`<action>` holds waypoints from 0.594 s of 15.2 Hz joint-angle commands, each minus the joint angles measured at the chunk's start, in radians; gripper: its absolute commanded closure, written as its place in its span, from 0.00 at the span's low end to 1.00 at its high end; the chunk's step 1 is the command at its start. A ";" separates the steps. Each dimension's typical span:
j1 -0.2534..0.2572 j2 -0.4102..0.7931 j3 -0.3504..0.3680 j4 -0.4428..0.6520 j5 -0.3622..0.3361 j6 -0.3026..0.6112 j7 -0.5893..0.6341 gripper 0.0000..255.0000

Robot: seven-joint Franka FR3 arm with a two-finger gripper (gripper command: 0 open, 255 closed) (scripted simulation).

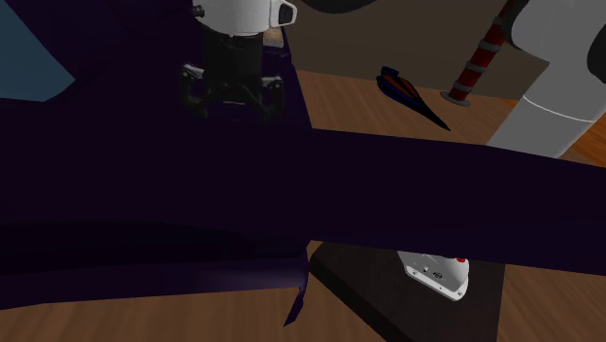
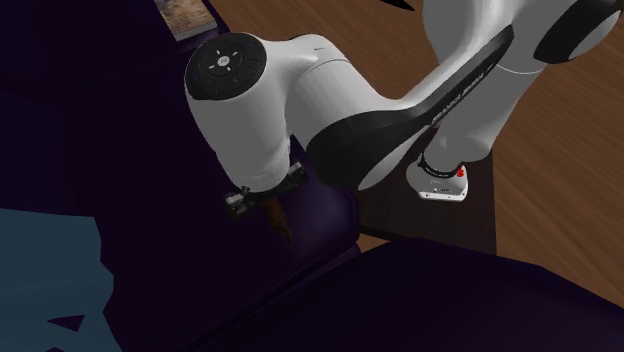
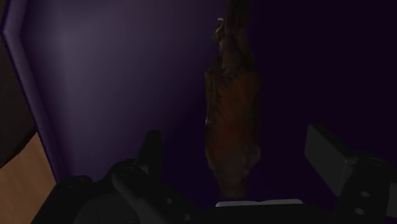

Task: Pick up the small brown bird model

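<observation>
A big dark purple piece of furniture [image 1: 146, 194] takes up most of the shoulder view. Past it is a brown wood floor [image 1: 359, 102]. On the wood lies a dark blue pointy thing [image 1: 408, 92] with orange lines on it. Near it stands a post [image 1: 476, 63] with red and white stripes. A light blue shape [image 1: 29, 58] sits in the shoulder view's upper left corner.
</observation>
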 commanded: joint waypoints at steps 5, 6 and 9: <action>0.004 0.013 0.001 -0.066 -0.013 0.074 0.022 0.00; 0.004 0.015 0.000 -0.086 -0.014 0.095 0.024 0.00; 0.005 0.019 0.000 -0.083 -0.018 0.094 0.026 1.00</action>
